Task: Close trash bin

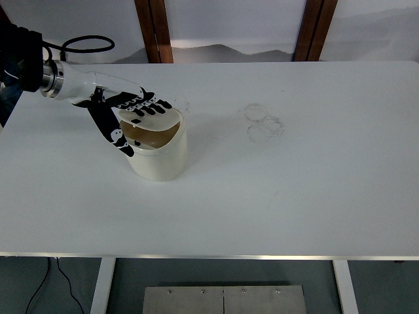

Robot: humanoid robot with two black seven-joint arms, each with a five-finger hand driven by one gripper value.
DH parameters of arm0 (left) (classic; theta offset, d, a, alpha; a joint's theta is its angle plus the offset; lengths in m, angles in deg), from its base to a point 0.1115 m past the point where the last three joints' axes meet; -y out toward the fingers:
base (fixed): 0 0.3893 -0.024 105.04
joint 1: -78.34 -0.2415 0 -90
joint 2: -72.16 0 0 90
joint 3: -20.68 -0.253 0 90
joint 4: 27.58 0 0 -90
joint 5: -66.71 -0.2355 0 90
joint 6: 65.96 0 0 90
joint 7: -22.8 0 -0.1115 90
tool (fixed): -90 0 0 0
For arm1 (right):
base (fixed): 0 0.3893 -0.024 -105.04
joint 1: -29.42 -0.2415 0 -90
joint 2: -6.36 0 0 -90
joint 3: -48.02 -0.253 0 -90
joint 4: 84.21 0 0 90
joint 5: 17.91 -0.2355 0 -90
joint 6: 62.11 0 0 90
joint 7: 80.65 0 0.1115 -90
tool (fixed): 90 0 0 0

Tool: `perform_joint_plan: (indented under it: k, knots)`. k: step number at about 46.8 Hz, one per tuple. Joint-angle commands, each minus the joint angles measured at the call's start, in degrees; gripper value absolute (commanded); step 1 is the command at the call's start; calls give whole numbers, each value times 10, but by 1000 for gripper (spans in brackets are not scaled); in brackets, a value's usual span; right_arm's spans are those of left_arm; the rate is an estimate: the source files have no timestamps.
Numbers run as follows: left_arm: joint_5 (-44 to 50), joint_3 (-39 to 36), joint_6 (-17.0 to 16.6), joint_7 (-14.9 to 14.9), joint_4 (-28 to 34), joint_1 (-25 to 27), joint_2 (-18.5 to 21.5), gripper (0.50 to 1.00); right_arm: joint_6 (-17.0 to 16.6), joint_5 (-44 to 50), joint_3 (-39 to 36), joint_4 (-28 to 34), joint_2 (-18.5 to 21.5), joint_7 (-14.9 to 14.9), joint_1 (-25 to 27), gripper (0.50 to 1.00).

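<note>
**Pressing the lid home**

The left hand reaches in from the left with its fingers spread flat on top of the lid, palm down; they grip nothing, only press. The thumb hangs down over the near-left side of the bin, which stands on the left half of the desk. The lid is tilted low but not shut: a dark gap shows under its front edge, with the bin's inside visible through it.

To finish well, I judge the push should go straight down near the lid's front edge, away from the hinge at the back, with the thumb kept clear of the rim so it is not pinched. Light, steady pressure should do; a sideways shove could slide or tip the bin. To the right, faint ring marks stain the desk.
</note>
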Motion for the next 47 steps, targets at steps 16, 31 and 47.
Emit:
perform_joint_plan:
  k: [16, 31, 47]
  knots:
    - [7, 1, 0, 0, 42, -9, 21, 1000, 0, 0, -1, 0, 0, 0, 0, 995]
    - [13, 1, 0, 0, 67, -12, 48, 1000, 0, 0, 0, 0, 0, 0, 0, 995]
    - [14, 0, 0, 0, 70, -33, 65, 1000, 0, 0, 0, 0, 0, 0, 0, 995]
